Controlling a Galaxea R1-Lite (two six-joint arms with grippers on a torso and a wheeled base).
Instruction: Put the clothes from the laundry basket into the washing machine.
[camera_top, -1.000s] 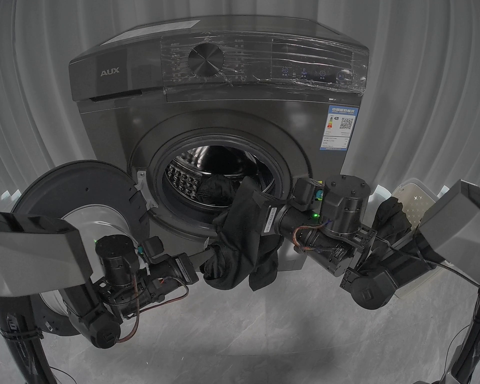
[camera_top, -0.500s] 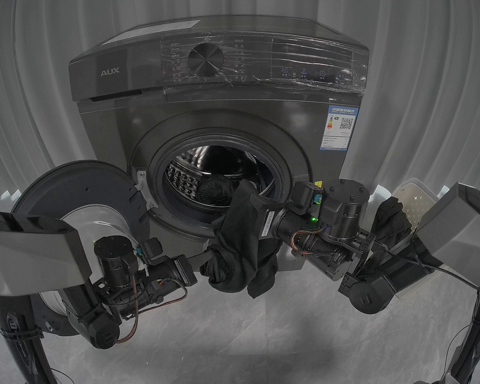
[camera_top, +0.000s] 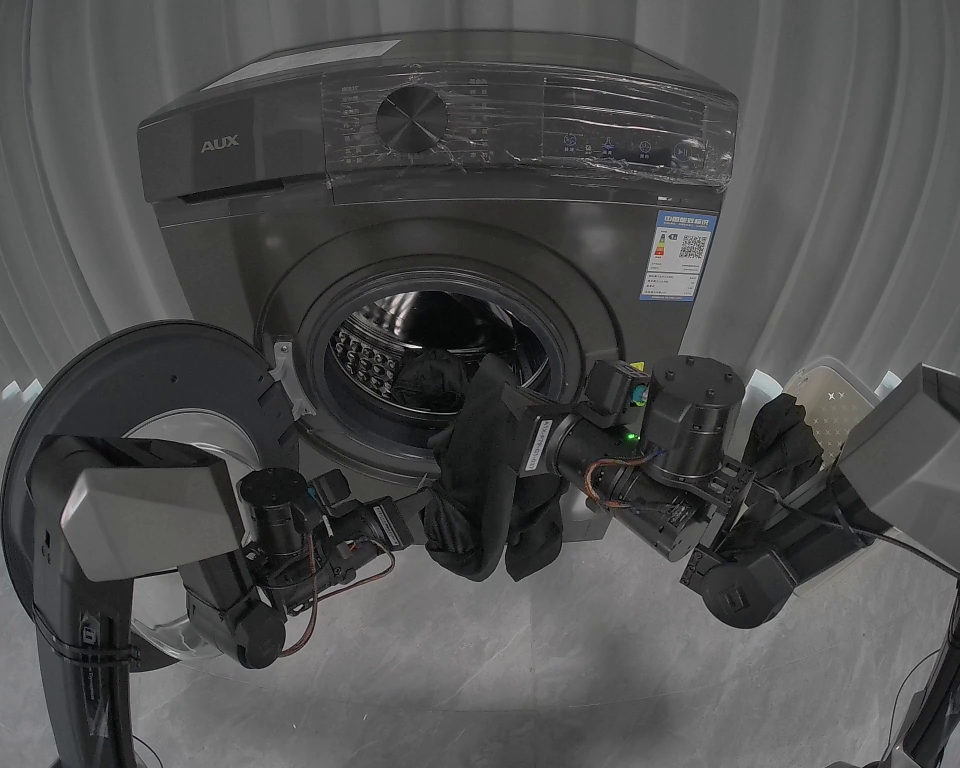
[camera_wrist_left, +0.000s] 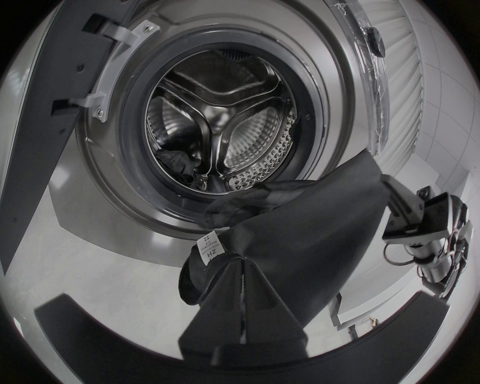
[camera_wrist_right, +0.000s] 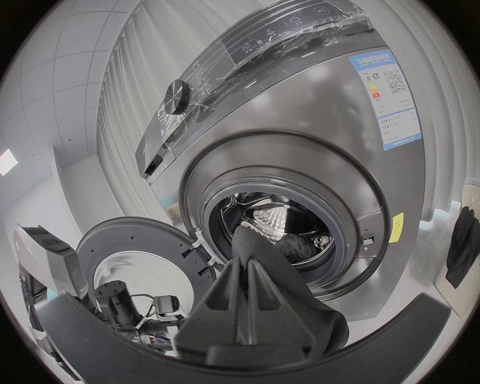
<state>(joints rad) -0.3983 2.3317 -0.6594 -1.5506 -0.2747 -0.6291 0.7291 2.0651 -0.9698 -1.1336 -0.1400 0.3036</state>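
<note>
Curtain (camera_top: 850, 200) behind, left claw (camera_wrist_left: 243, 262) low, right claw (camera_wrist_right: 246, 262) high, gripping black garment (camera_top: 480, 480)

Left gripper (camera_wrist_left: 243, 262) and black garment (camera_top: 480, 470) closer to washing machine (camera_top: 300, 230).

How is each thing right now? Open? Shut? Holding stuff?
washing machine door: open
drum: dark cloth inside
black garment: hanging at the opening
left gripper: shut on black garment
right gripper: shut on black garment
laundry basket: holds another dark cloth

Staged laundry corner: washing machine (camera_top: 440, 230) before curtains (camera_top: 60, 150).
</note>
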